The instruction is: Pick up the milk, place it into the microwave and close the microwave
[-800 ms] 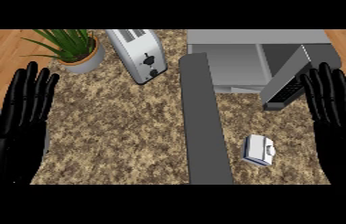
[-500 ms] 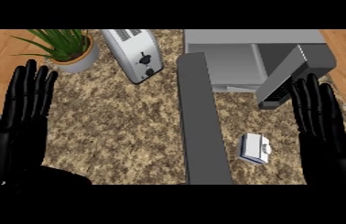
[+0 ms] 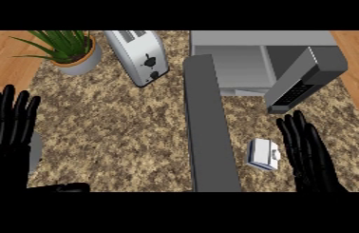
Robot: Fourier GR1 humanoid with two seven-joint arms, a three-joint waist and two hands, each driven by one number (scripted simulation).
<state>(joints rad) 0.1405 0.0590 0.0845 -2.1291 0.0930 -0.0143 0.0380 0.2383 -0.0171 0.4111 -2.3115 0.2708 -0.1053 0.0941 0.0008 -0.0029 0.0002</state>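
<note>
- While the milk (image 3: 264,154) lies on the speckled counter (image 3: 126,132), a small white carton just right of the long grey door (image 3: 209,132), the right hand (image 3: 308,156) has come in from the far right edge to just beside it; over the last moments it slid left and down toward the carton.
- With its fingers straight and spread, that hand closes on nothing, and a thin strip of counter shows between it and the carton, so they look apart, not touching.
- Since the carton sits in the same spot relative to the door as before, pickup has not begun; the shift reads as the approach for a grasp, and the next move would need the fingers to wrap the carton's sides.
- Beyond the milk, the microwave (image 3: 242,68) stands open at the top, its pale cavity bare, and a dark control panel (image 3: 298,84) slants at its right.
- At the left edge, the left hand (image 3: 17,127) rests open, fingers up, well apart from the carton.
- Farther back stand a toaster (image 3: 140,56) and a potted plant (image 3: 70,51), clear of the path.
</note>
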